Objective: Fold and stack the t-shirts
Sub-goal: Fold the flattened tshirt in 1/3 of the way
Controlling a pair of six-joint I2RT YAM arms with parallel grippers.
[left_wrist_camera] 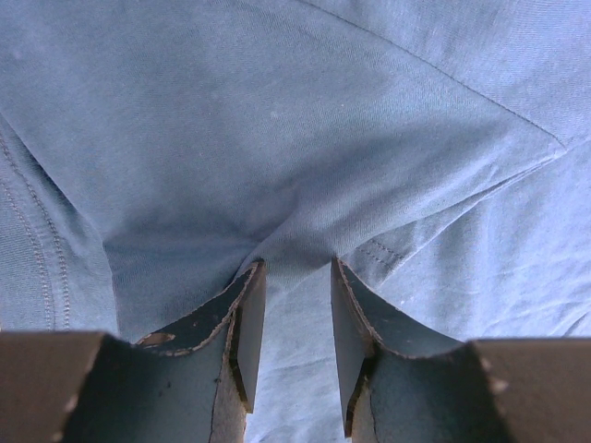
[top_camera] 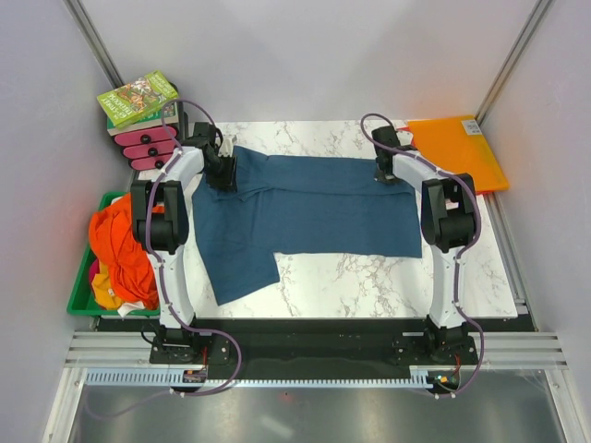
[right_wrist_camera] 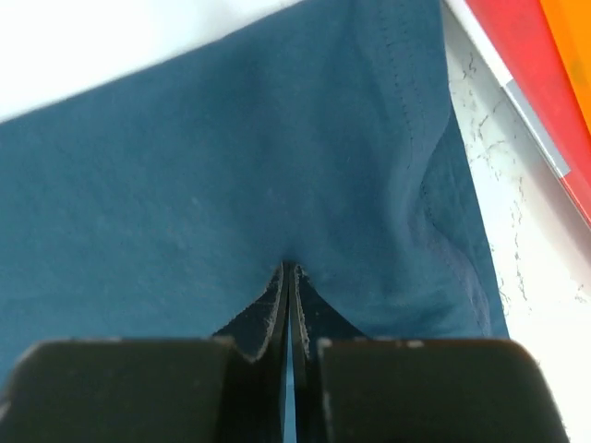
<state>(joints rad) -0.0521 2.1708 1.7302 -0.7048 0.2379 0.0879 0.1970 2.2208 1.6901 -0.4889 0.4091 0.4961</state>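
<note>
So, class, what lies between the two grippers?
The dark teal-blue t-shirt spans from left gripper to right gripper, seen in the top external view.

Bright, even, diffuse light fills the overhead view. The white walls wash out toward the top, and shadows on the desk (top_camera: 369, 277) are faint. Both wrist views show the t-shirt (left_wrist_camera: 277, 138) fairly sharp, with the dark jaws at the bottom edge soft. The upper left of the right wrist view is blown out white.

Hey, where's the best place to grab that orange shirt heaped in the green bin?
Pinch a raised fold atop the orange shirt, coming straight down: it's heaped, not flat, and the green bin rim probably blocks a sideways approach.
</note>
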